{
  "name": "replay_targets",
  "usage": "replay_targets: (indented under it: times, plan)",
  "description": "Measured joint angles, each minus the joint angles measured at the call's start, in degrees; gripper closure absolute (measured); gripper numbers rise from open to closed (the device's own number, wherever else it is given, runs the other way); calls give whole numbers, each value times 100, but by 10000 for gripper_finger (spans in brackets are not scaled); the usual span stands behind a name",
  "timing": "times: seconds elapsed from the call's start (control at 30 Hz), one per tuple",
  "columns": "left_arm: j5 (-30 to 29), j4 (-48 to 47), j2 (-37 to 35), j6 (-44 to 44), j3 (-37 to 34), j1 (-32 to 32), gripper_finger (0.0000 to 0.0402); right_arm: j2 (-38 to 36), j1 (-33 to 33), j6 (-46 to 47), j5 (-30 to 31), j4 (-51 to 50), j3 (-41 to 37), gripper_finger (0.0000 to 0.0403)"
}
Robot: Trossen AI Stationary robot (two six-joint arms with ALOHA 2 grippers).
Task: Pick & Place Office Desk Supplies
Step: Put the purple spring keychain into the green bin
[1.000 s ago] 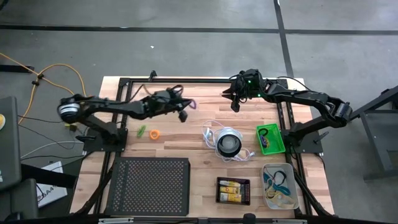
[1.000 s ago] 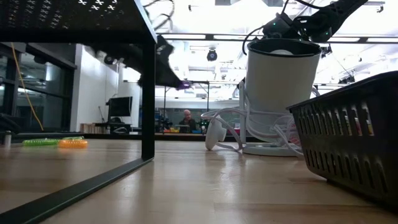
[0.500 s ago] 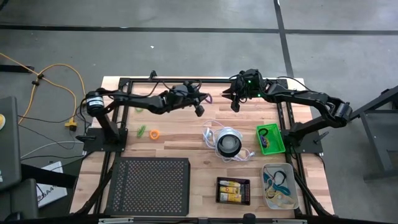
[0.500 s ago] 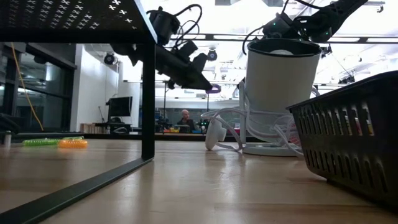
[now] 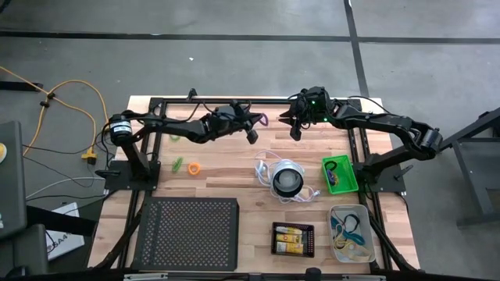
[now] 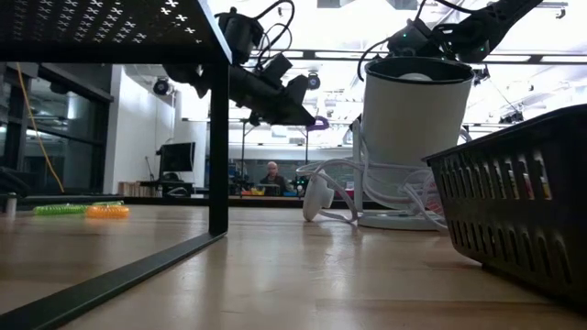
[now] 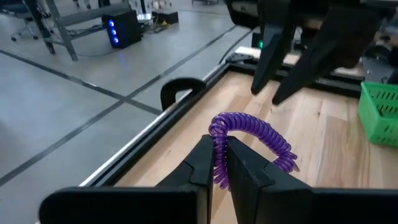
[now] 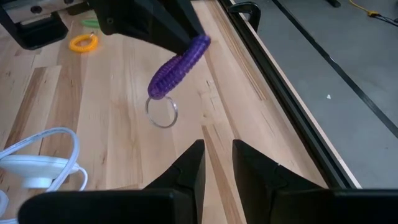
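Nearest you, at 5 o'clock, the clear tray [image 5: 349, 233] and black tray [image 5: 293, 239] already hold supplies. On the left, three loops [image 5: 186, 166] remain. At 12 o'clock, the left gripper [image 5: 254, 129] clamps the purple loop [image 7: 252, 139]; the right gripper [image 5: 296, 125] hangs near, its fingers slightly parted, empty.

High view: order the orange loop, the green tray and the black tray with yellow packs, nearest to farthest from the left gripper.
From the left gripper, shut on the purple loop:
1. Orange loop, left side.
2. Green tray, right side.
3. Black tray, front edge.
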Motion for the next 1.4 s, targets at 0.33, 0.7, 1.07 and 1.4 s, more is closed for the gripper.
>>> replay_targets:
  times: [0.33, 0.7, 1.07, 1.4]
  plan:
    - [-3, 194, 0, 90, -2, 0, 377, 0, -1, 2, 4, 0, 0, 333]
    - [-5, 436, 0, 309, -4, 0, 377, 0, 1, 700, -23, 2, 0, 333]
    - [-12, 488, 0, 586, -9, 0, 377, 0, 12, 1410, -211, 4, 0, 333]
    - [-10, 667, 0, 589, -9, 0, 377, 0, 229, 1671, -322, 226, 0, 333]
